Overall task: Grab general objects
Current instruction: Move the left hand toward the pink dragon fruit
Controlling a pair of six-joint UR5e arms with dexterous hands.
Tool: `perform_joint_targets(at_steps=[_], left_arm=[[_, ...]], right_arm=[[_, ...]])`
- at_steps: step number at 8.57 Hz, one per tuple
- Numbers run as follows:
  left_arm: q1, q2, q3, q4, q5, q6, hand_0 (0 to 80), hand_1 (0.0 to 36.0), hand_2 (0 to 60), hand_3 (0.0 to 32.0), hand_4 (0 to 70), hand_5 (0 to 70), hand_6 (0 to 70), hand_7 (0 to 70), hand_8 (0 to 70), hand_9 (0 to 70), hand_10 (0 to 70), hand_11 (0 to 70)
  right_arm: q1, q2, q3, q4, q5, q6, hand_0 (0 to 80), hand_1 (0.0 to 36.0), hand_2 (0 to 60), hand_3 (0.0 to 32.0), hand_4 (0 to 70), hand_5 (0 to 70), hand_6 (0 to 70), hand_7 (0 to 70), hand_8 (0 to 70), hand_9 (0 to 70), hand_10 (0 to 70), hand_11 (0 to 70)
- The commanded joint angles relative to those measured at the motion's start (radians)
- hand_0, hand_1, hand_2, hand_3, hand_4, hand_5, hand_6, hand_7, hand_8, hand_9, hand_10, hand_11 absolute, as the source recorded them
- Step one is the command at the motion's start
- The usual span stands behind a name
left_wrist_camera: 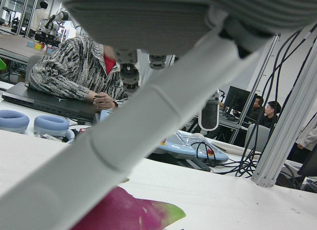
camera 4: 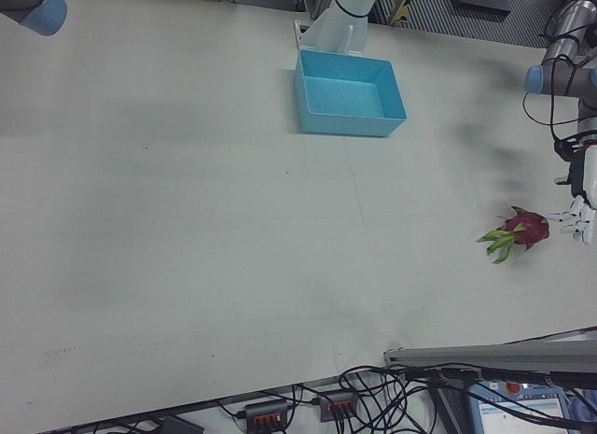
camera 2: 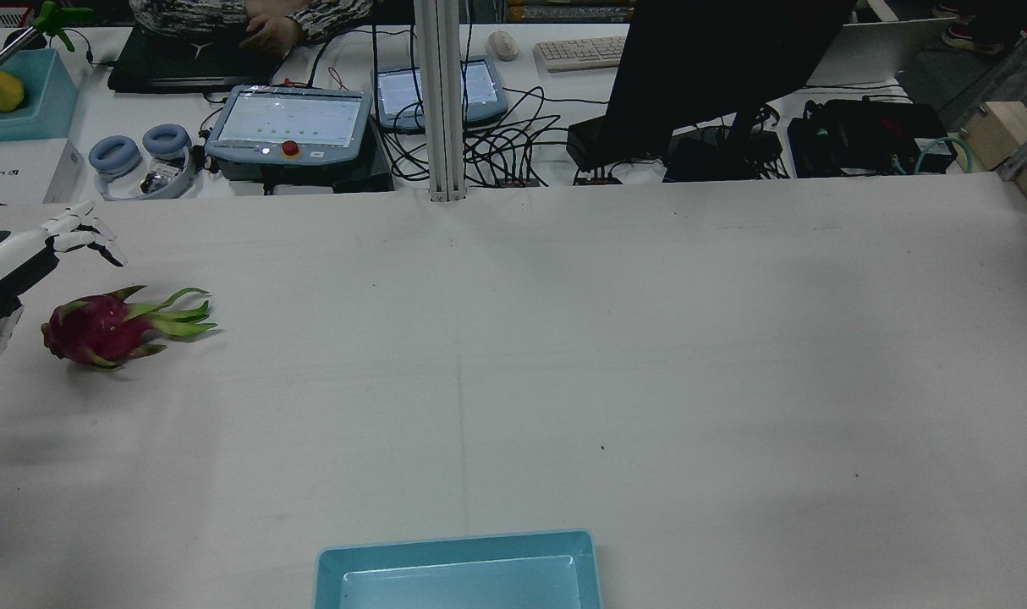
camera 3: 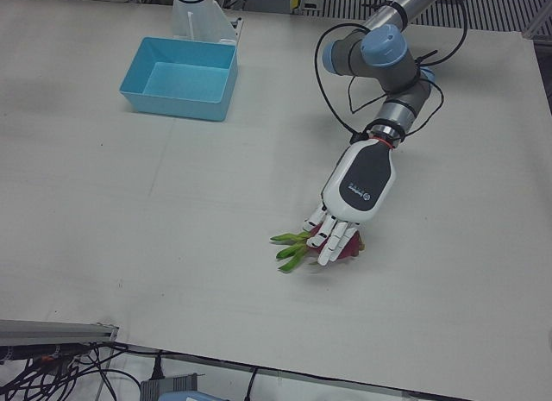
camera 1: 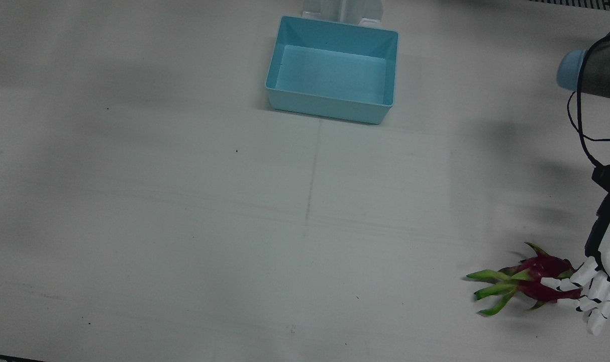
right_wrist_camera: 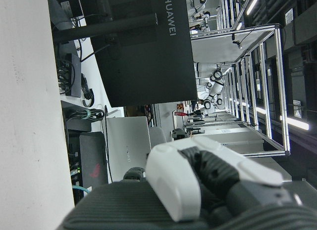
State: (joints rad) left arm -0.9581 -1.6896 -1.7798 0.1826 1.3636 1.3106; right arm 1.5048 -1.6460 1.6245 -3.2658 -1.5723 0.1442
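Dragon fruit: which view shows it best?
Rear view: the dragon fruit is whole and unobstructed. In the front view the left hand crosses its end; left-front hides most of it; right-front shows it small; the left hand view catches only a sliver.

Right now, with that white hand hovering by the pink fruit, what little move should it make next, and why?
Probably lower and close: the left hand is spread open above the dragon fruit, which lies on the table, not gripped. The blue bin stands empty.
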Motion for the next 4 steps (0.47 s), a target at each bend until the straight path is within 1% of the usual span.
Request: perform_joint_targets(at_steps=[1,2,3,4], left_arm=[[0.004,-0.012,0.083,-0.052,-0.012,0.002,80.0,36.0,60.0,8.6,5.0,17.2,0.0,41.7,0.0,6.9,0.0,0.0],[0.007,-0.012,0.109,-0.073,-0.039,0.004,80.0,36.0,60.0,10.2,4.9,13.4,0.0,42.3,0.0,7.0,0.0,0.0],[0.043,-0.012,0.118,-0.078,-0.069,0.002,80.0,36.0,60.0,12.2,4.0,6.8,0.0,41.0,0.0,6.8,0.0,0.0],[0.057,-0.015,0.117,-0.078,-0.083,0.001,80.0,36.0,60.0,12.0,3.7,7.7,0.0,40.6,0.0,6.7,0.0,0.0]], right_arm=[[0.0,0.0,0.0,0.0,0.0,0.0,0.0,0.0,0.0,0.0,0.0,0.0,0.0,0.0,0.0,0.0,0.0,0.0],[0.0,0.0,0.0,0.0,0.0,0.0,0.0,0.0,0.0,0.0,0.0,0.0,0.0,0.0,0.0,0.0,0.0,0.0],[0.0,0.0,0.0,0.0,0.0,0.0,0.0,0.0,0.0,0.0,0.0,0.0,0.0,0.0,0.0,0.0,0.0,0.0],[0.0,0.0,0.0,0.0,0.0,0.0,0.0,0.0,0.0,0.0,0.0,0.0,0.0,0.0,0.0,0.0,0.0,0.0]])
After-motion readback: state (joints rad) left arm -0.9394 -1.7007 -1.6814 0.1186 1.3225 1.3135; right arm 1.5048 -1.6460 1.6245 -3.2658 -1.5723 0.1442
